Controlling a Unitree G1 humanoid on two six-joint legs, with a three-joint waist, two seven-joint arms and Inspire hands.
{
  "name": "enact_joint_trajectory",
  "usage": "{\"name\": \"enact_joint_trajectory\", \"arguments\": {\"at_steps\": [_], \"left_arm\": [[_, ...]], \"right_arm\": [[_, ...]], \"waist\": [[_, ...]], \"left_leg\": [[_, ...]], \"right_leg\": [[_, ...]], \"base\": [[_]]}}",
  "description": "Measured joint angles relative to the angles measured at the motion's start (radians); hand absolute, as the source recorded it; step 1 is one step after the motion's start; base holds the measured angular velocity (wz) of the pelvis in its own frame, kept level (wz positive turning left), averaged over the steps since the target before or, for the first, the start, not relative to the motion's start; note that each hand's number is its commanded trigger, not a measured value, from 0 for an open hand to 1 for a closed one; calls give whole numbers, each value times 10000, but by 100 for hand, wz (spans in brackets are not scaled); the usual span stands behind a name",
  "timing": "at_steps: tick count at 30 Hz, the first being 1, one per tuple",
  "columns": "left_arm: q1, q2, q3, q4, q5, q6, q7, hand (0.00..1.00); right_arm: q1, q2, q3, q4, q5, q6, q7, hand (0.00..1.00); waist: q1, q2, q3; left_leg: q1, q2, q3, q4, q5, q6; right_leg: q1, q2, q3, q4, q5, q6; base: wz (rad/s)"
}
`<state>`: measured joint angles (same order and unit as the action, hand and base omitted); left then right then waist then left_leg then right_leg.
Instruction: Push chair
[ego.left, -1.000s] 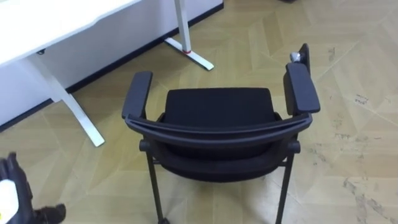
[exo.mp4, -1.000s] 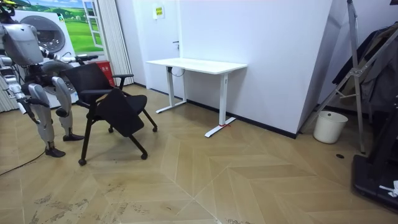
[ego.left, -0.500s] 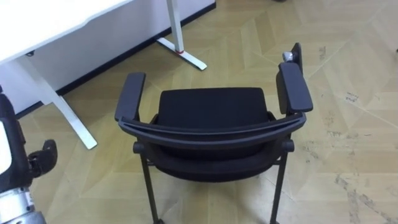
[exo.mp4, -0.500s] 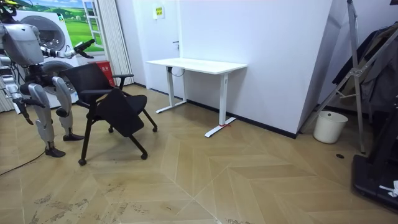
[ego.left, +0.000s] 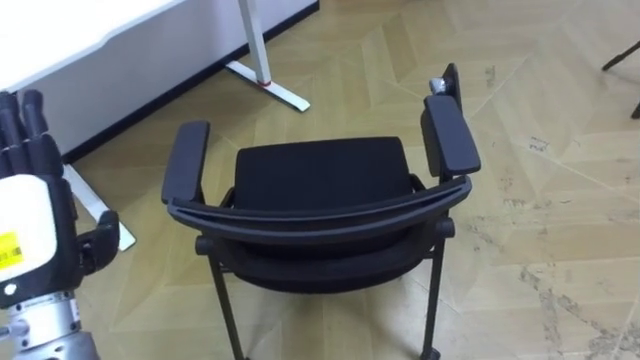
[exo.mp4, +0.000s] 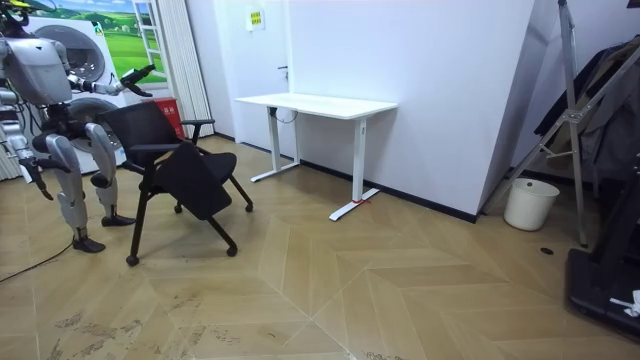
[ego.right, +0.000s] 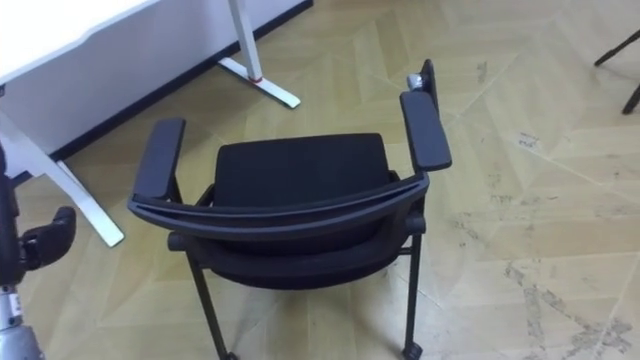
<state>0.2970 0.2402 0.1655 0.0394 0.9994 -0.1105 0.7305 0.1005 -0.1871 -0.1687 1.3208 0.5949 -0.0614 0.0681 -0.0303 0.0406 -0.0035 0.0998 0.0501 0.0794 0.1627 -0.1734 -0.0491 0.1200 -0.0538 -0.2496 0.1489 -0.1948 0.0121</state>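
Chair (ego.left: 320, 185) nr desk (ego.left: 100, 25), floor (ego.left: 540, 100) open rt

Chair (ego.left: 320, 185): black throughout, seat, armrests, backrest, legs alike.
Left hand (ego.left: 35, 235): black fingers, white back plate, small yellow label on plate.
Desk (exo.mp4: 318, 103): white top, white legs; red mark on one foot.
Floor (ego.left: 560, 230): light tan wood, chevron parquet pattern, grey scuff marks in patches.
Wall (exo.mp4: 440, 90): plain white; small yellow sign (exo.mp4: 256, 17) on it.
Bucket (exo.mp4: 530, 203): white.
Poster (exo.mp4: 100, 20): green landscape.
Box-like object (exo.mp4: 169, 110) behind chair: red.
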Motion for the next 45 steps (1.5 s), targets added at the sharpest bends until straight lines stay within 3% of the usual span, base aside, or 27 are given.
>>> {"name": "enact_joint_trajectory", "arguments": {"at_steps": [7,11,17,20,28,37,45], "left_arm": [[4,89,-652,31,660,22,-174,0],[1,168,-1379,28,891,43,-395,0],[0,177,-1870,27,958,126,-803,0],[1,248,-2198,26,1042,222,-1043,0],[33,506,-2645,25,1307,382,-1400,0],[31,504,-2917,-20,1460,211,-1547,0],[32,514,-3284,-20,1416,115,-1567,0]], "right_arm": [[-55,-65,-27,-72,-113,-4,23,0],[-281,-127,-30,-57,-25,-17,114,0],[-347,-108,-16,37,25,-9,230,0],[-240,-96,8,36,27,-2,231,0],[-51,-92,273,41,175,-1,176,0],[-44,-24,312,122,242,-14,190,0],[-46,19,303,160,282,-15,66,0]], "waist": [[19,-24,14],[-144,22,20],[-469,136,45],[-466,198,1],[-472,162,14],[-545,105,13],[-686,-2,71]], "left_leg": [[-1,1,-10,-6,0,0],[-7,1,-40,2,0,1],[-10,1,-70,1,0,1],[-3,3,6,1,0,1],[15,3,12,-4,0,1],[5,6,34,-4,0,1],[85,9,166,-11,0,1]], "right_leg": [[2,2,-8,16,13,-5],[2,5,21,-2,32,-1],[-16,17,95,2,48,-2],[-62,21,224,11,51,-6],[-84,25,309,16,60,-14],[-136,32,398,18,65,-17],[-137,39,551,19,64,-17]], "base": [[0],[0],[-1],[-12],[-4],[-2],[-6]]}}
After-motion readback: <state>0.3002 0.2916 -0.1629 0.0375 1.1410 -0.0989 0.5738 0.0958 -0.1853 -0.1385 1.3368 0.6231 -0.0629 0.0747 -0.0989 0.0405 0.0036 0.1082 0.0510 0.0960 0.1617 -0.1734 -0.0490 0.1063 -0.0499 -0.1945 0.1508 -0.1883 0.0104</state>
